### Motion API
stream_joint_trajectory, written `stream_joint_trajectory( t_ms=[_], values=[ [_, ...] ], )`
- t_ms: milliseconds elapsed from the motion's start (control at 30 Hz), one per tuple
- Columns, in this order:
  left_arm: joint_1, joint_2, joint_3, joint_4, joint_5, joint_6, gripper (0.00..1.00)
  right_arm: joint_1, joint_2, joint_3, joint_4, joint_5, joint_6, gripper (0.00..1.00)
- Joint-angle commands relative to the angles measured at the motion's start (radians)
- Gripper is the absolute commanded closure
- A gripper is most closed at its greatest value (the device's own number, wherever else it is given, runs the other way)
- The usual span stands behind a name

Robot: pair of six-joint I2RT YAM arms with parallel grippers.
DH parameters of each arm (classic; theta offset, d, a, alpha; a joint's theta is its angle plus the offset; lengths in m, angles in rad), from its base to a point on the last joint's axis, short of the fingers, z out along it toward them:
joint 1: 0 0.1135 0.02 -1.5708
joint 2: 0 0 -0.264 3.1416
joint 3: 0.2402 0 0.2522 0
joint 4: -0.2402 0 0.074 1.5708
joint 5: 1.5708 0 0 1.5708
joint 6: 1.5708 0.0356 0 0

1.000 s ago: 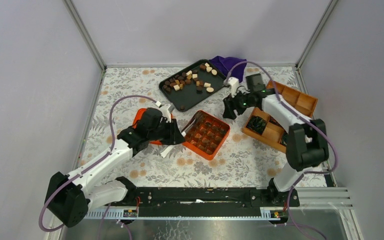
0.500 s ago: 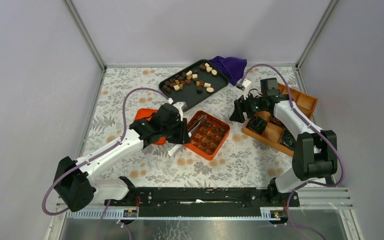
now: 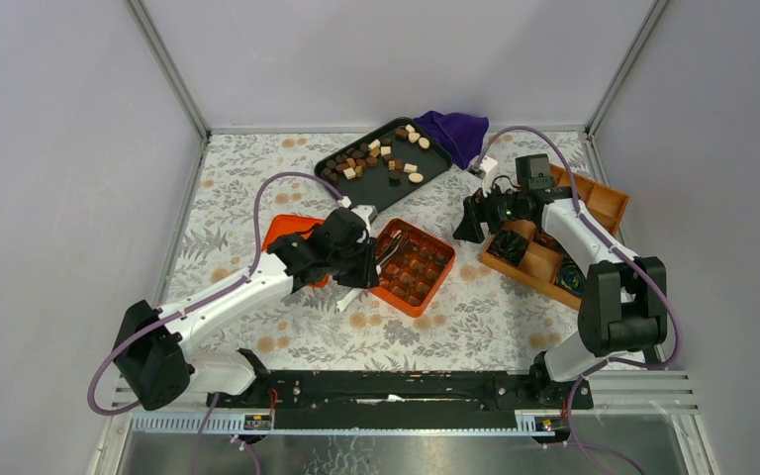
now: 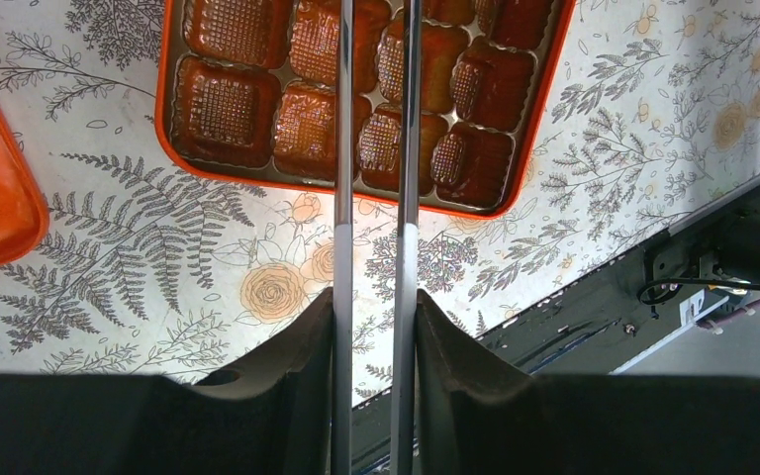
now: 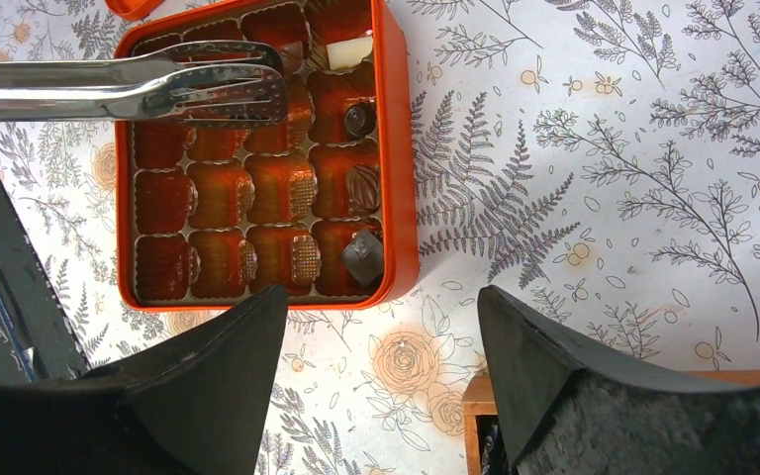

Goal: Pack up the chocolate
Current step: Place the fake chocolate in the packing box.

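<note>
Loose chocolate (image 3: pixel 376 158) in brown, dark and cream pieces lies on a black tray (image 3: pixel 426 168) at the back. An orange compartment box (image 3: pixel 442 282) sits mid-table, with several pieces along one side: a white one (image 5: pixel 349 51), a dark round one (image 5: pixel 359 119) and a dark square one (image 5: pixel 362 257). My left gripper (image 3: pixel 366 265) (image 4: pixel 374 302) is shut on metal tongs (image 4: pixel 344 148), whose tips (image 5: pixel 237 94) hover over the box (image 5: pixel 401 148). Whether they hold a piece does not show. My right gripper (image 3: pixel 465 226) (image 5: pixel 381 292) is open and empty, right of the box.
An orange lid (image 3: pixel 287 233) lies left of the box, under my left arm. A wooden divided tray (image 3: pixel 544 267) with dark crinkled rolls stands at the right, its corner (image 5: pixel 475 406) under my right gripper. A purple cloth (image 3: pixel 452 129) is bunched behind the black tray.
My left arm shifted the tongs slightly rightward above the orange box. My right arm drew back from the black tray toward the wooden tray and its jaws spread wider.
</note>
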Motion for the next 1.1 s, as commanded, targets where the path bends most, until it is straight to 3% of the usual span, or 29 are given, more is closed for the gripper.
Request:
stream_joint_trajectory(
  t_ms=[0,833,1067],
  values=[
    [-0.015,0.014,0.049,0.013,-0.038,-0.001,0.86,-0.003,-0.010,-0.002,0.034,-0.041,0.009,0.22],
    [-0.021,-0.005,0.060,0.012,-0.058,0.007,0.56,-0.003,-0.021,-0.009,0.035,-0.046,0.010,0.18],
    [-0.019,-0.084,0.056,0.066,-0.114,0.021,0.57,-0.005,-0.039,-0.006,0.027,-0.050,0.006,0.18]
  ],
)
